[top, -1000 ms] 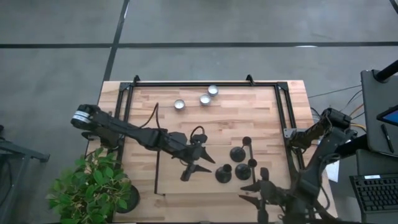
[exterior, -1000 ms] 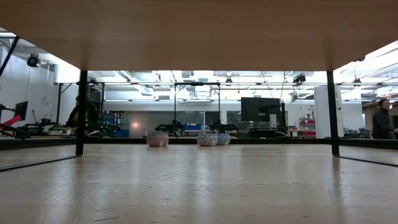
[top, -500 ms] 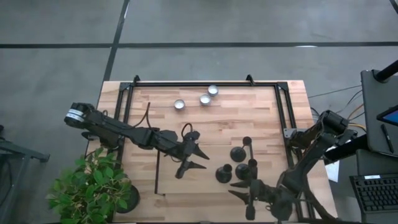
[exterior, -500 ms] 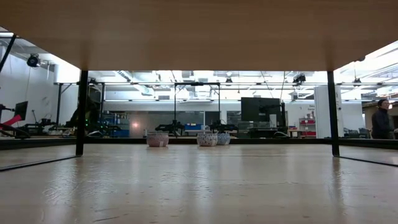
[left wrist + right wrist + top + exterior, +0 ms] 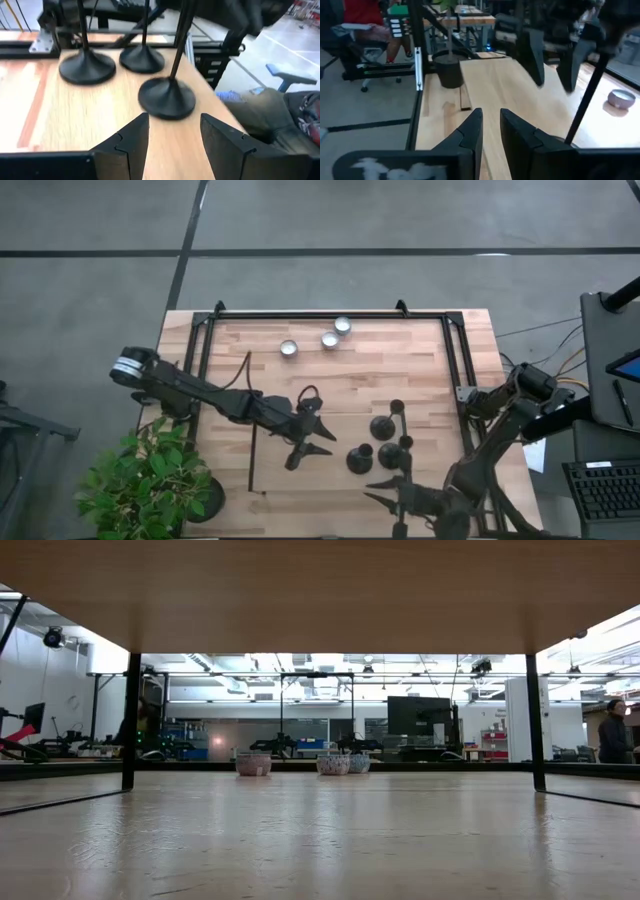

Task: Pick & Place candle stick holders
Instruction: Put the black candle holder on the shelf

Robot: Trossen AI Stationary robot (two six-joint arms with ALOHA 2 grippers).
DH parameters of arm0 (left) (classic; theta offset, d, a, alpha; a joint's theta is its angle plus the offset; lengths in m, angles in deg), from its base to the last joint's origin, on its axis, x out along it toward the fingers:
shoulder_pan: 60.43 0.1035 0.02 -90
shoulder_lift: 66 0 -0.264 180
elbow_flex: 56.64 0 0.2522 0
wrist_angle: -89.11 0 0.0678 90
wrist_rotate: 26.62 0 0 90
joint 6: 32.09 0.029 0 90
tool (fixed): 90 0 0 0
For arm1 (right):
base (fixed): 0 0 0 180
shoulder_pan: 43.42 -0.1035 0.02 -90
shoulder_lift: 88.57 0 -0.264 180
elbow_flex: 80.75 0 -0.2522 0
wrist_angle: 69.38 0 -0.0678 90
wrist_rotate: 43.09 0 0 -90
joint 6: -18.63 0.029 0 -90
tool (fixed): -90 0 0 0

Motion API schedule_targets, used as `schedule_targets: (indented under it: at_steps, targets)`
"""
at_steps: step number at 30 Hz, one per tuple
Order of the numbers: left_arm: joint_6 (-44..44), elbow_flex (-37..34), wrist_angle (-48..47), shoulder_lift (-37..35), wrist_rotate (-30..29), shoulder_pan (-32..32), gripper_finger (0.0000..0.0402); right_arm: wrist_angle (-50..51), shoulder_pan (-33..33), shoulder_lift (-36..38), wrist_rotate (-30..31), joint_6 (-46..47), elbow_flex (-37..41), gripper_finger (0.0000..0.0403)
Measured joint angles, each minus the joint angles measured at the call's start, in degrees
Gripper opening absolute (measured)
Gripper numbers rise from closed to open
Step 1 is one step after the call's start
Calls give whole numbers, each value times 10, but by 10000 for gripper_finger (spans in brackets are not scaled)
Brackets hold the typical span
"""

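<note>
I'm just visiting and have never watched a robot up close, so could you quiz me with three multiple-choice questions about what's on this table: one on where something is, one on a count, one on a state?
1. Where do the tealight candles sit?
A. by the table's far edge
B. among the black holders
C. on the floor

2. How many black candle stick holders stand on the table?
A. one
B. three
C. five

3. What is the left end effector doing?
A. clamping a holder
B. gripping a candle
C. open, holding nothing

Answers:
1. A, the candles sit near the far frame rail.
2. B, three round bases show in the left wrist view.
3. C, its fingers are apart, short of the nearest base.
</note>
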Motion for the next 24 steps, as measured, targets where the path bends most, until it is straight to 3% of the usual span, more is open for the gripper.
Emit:
schedule_targets:
  at_steps: [10, 24]
  targets:
    - [-12, 23, 5, 59, 19, 0, 172, 72, -26, 2, -43, -39, -68, 52]
    - [-12, 86, 9, 139, 34, -1, 117, 83, -41, 2, -44, -70, -93, 52]
